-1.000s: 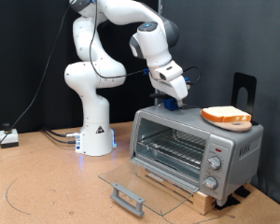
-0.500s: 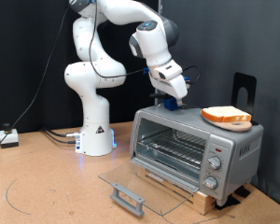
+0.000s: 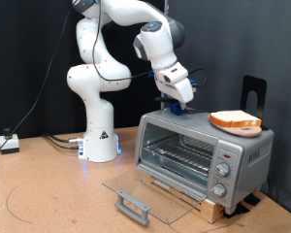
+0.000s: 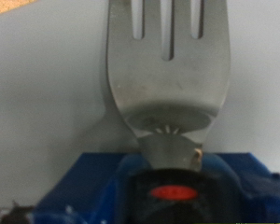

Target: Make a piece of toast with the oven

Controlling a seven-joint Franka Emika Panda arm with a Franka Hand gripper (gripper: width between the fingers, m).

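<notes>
End effector (image 3: 178,105) poised just above the boxy silver-grey toaster oven (image 3: 204,153), near its top's left end in the exterior view, gripping a black-handled slotted metal spatula (image 4: 168,70); finger spread hidden. Pale tan bread slice (image 3: 235,120) lying on a round light-wood plate (image 3: 250,131) atop the oven's right end, well apart. Glass door (image 3: 141,186) dropped flat onto the brown bench (image 3: 48,194). Black backdrop behind.

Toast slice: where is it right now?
The toast slice lies on a round plate atop the toaster oven, toward the exterior view's right; the end effector is to its left.
</notes>
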